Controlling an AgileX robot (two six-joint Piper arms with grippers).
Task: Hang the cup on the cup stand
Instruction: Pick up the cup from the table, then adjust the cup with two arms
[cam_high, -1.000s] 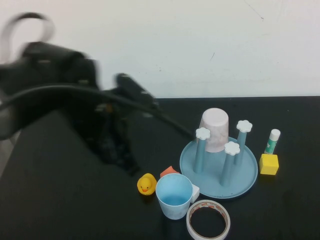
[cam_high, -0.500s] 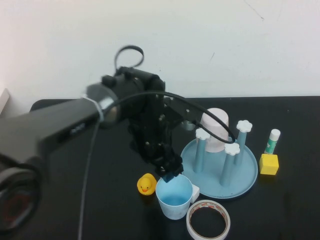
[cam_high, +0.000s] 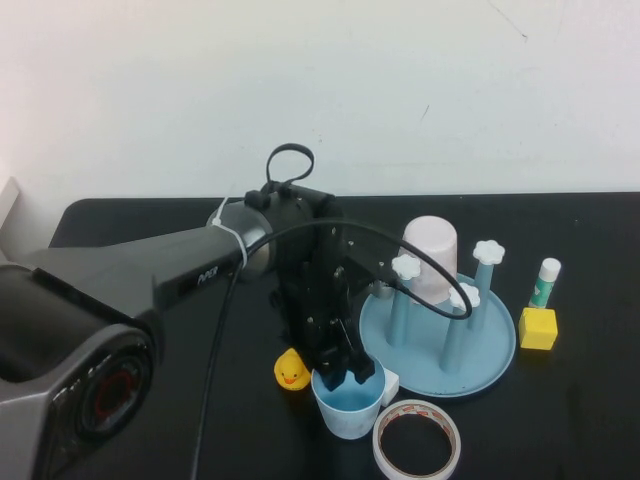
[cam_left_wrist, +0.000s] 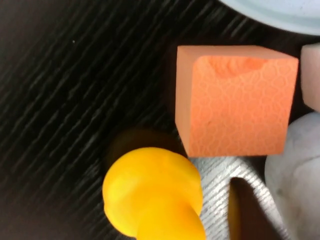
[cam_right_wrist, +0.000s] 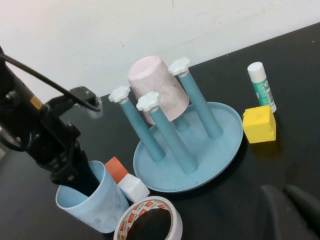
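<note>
Two grippers noted, with every place given relative to the cup stand (cam_high: 495, 360), a round dusty-blue tray with upright blue pegs under white flower caps, standing on the black table (cam_high: 600, 420).

Farthest left of the stand: a yellow rubber duck (cam_high: 292, 370), upright on the table, just beside the cup and apart from the tray.

Next, left of the stand and nearer the camera: the cup (cam_high: 348, 410), light blue, upright, mouth up, standing on the table close to the tray's rim and not on any peg. The left gripper (cam_high: 347, 372) reaches down from the left arm onto the cup's rim on the side away from the stand, its tip dipping inside the mouth. It is partly open, not clamped on the cup wall; whether it is closing cannot be told.

Between cup and stand: an orange block (cam_right_wrist: 116, 169) and a white block (cam_right_wrist: 133, 188), side by side, the white one near the tray's edge.

In front of the stand: a white tape roll (cam_high: 385, 440), lying flat, just beside the cup.

On the stand: a pale pink cup (cam_high: 432, 250), inverted over a rear peg.

Right of the stand: a glue stick (cam_high: 545, 282), upright, and a yellow cube (cam_high: 537, 328) just in front of it, both near the tray but apart from it.

Farthest right: the right gripper (cam_right_wrist: 285, 189), closed and empty, held well clear of the stand.
</note>
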